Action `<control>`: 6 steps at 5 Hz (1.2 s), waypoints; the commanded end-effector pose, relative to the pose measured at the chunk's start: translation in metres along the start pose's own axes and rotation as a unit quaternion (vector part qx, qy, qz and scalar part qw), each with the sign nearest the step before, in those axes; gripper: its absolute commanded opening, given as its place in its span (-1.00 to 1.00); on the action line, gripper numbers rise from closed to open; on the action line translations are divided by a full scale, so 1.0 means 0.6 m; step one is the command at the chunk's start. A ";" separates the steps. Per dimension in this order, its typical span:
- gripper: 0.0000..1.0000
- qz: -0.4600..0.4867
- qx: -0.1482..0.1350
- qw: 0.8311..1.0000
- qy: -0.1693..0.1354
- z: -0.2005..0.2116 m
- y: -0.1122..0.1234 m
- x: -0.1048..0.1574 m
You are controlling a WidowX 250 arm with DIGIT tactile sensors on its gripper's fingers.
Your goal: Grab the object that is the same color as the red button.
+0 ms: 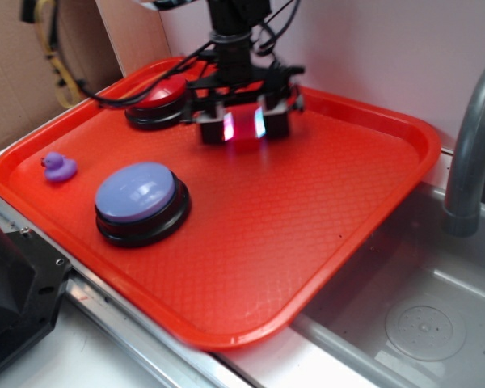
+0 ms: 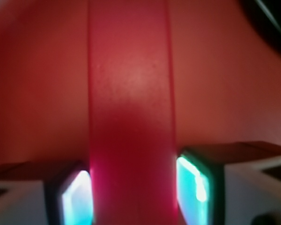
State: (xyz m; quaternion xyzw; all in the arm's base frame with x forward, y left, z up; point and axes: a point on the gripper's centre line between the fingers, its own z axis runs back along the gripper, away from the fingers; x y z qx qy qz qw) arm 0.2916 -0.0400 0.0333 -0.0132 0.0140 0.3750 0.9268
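Note:
A small red block (image 1: 244,131) sits at the back of the orange-red tray (image 1: 323,234), held between my fingers. My gripper (image 1: 244,126) points straight down and is shut on the block. In the wrist view the block (image 2: 130,108) fills the middle as a long red bar. The glowing pads (image 2: 193,187) press against both of its sides, with my gripper (image 2: 133,197) centred on it. The red button (image 1: 163,94), a glossy dome on a black base, lies just left of the gripper and is partly hidden by cables.
A lavender-blue dome button (image 1: 136,194) stands on the tray's front left. A tiny purple duck (image 1: 58,166) sits near the left rim. A grey faucet (image 1: 469,145) rises to the right over a metal sink (image 1: 420,323).

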 end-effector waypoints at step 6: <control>-1.00 -0.332 -0.012 0.941 -0.068 0.292 0.046 -0.101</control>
